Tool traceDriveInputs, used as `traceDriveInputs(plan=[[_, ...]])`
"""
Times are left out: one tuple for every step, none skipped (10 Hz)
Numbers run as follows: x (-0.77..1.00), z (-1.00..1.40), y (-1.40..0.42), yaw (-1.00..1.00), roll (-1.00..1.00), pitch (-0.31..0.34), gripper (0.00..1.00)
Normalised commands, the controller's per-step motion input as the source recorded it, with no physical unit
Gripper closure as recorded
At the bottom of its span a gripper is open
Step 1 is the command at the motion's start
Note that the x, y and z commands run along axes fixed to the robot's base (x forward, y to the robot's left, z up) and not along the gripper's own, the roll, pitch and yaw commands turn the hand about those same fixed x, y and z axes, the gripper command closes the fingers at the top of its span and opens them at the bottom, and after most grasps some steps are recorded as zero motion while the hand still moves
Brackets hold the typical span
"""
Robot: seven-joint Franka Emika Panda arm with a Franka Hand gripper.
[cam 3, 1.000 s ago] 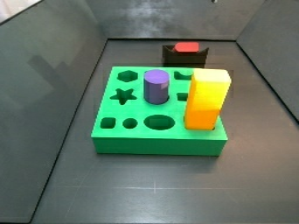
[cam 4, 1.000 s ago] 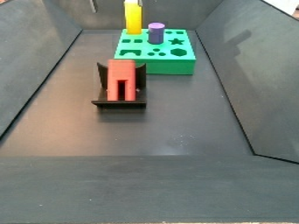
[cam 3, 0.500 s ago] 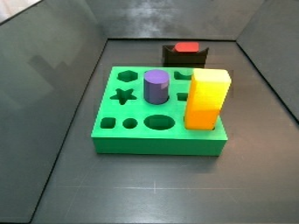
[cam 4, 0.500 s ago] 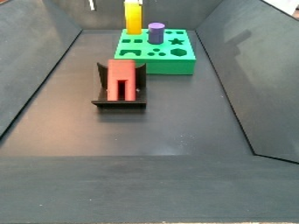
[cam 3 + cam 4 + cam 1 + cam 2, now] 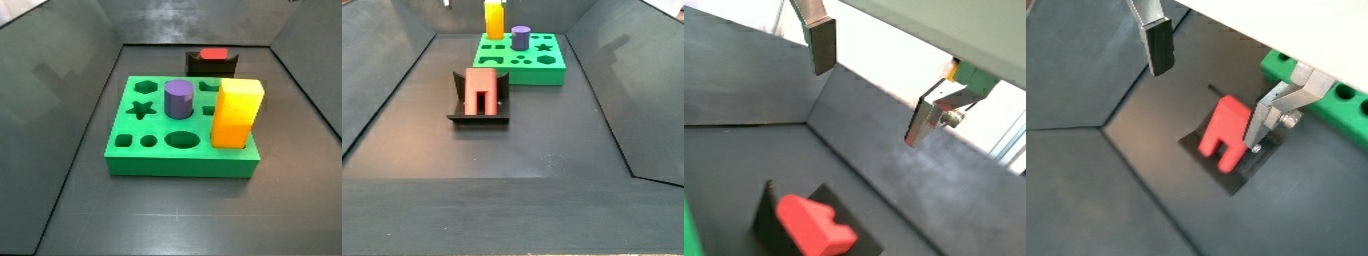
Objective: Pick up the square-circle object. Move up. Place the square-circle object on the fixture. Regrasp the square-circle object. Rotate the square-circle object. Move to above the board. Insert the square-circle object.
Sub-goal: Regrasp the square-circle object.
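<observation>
On the dark floor sits the big green board (image 5: 181, 140), with a tall yellow block (image 5: 238, 113) and a purple cylinder (image 5: 178, 99) standing in it. Near the board is the black fixture (image 5: 478, 113). The red square-circle object (image 5: 480, 92) lies on top of the fixture. High above it hangs the gripper (image 5: 1213, 62), its jaws wide apart and holding nothing.

side view, board end: looks down from just before the board (image 5: 181, 135), the fixture (image 5: 211, 63) behind it
side view, far end: looks along the floor, the fixture (image 5: 478, 100) near, the board (image 5: 521, 58) beyond
wrist views: high above the fixture (image 5: 1224, 150), looking down past the gripper (image 5: 1213, 82)
shared: fixture in all four
</observation>
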Motion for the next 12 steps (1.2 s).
traceDriveInputs(plan=[[0.07, -0.01, -0.03, 0.05, 1.0, 0.059, 0.0], [0.08, -0.01, -0.03, 0.05, 0.88, 0.084, 0.0], [0.09, -0.01, -0.04, 0.07, 0.61, 0.104, 0.0], [0.09, -0.01, -0.04, 0.09, 0.35, 0.114, 0.0], [0.08, 0.0, -0.02, 0.1, 0.22, 0.111, 0.0], [0.03, -1.0, 0.08, -0.02, 0.15, 0.087, 0.0], [0.03, -1.0, 0.08, -0.01, 0.12, 0.058, 0.0], [0.04, -1.0, 0.07, 0.03, 0.1, 0.035, 0.0], [0.05, -1.0, 0.07, 0.06, 0.06, 0.02, 0.0], [0.06, -1.0, 0.07, 0.06, 0.05, 0.009, 0.0], [0.07, -1.0, 0.06, 0.07, 0.05, -0.01, 0.0], [0.07, -1.0, 0.06, 0.07, 0.05, -0.013, 0.0]])
